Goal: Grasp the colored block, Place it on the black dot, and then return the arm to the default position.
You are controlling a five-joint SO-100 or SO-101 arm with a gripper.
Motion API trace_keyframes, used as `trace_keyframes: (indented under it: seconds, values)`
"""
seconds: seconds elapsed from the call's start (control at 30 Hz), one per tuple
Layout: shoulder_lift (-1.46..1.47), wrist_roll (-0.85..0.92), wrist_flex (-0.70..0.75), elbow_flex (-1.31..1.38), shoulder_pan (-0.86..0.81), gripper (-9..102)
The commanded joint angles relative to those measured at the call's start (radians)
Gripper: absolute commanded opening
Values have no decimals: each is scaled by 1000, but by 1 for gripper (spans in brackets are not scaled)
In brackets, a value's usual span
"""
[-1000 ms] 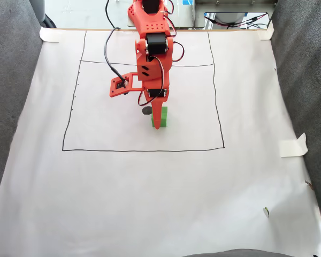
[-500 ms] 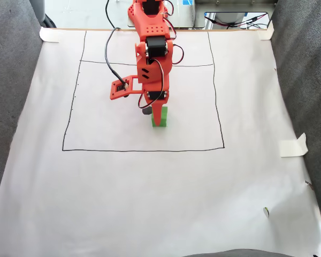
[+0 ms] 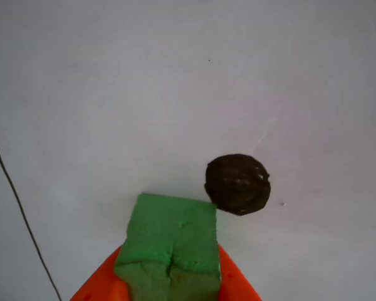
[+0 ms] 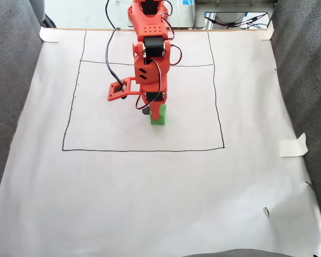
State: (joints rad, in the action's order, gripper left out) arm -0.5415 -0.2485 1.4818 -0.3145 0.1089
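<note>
Green foam-like cube (image 3: 171,248) sits bottom centre of the other view, clamped between the orange pointed gripper (image 3: 169,290) fingers. Just beyond, upper right, lies the matte black dot (image 3: 237,184). Carry step underway; next, shift right onto it.

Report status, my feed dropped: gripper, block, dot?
Gripper shut on green block. Block beside black dot, not on it. Nothing between them.
</note>
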Motion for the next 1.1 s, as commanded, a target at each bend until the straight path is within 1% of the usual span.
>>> trace_keyframes:
  seconds: [0.0, 0.53, 0.83, 1.07]
  values:
    - [-40, 3, 3, 2, -14, 0]
    - [-149, -49, 54, 2, -28, 0]
    - [-152, -101, 123, 3, -49, 0]
    - [-146, -109, 140, 3, -64, 0]
